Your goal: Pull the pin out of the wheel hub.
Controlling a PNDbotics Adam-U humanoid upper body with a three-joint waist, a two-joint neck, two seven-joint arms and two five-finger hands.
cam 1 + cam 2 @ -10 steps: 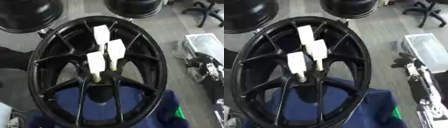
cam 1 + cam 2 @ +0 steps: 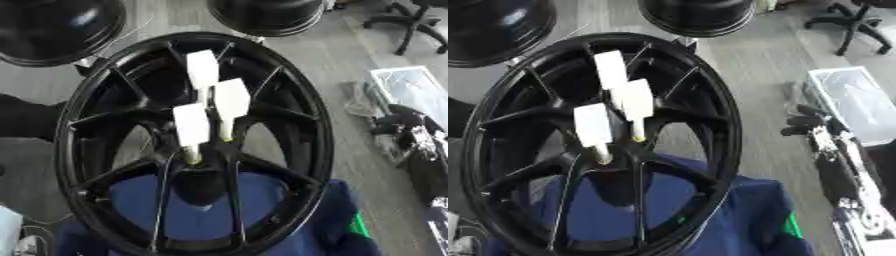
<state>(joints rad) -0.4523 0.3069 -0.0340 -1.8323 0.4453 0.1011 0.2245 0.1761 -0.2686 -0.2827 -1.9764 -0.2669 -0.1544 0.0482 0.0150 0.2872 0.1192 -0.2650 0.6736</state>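
Three white, flat-headed pins (image 2: 192, 131) stand in the black wheel hub (image 2: 203, 165); the right robot hand (image 2: 808, 122) hangs spread alongside.

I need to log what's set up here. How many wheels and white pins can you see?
Black wheels: 3 (main, back left, back middle)
White pins: 3 ()
Total: 6

I've got open floor (image 2: 763, 90) right of the wheel (image 2: 306, 107); three pins (image 2: 191, 125) crowd its hub, spokes block gaps.
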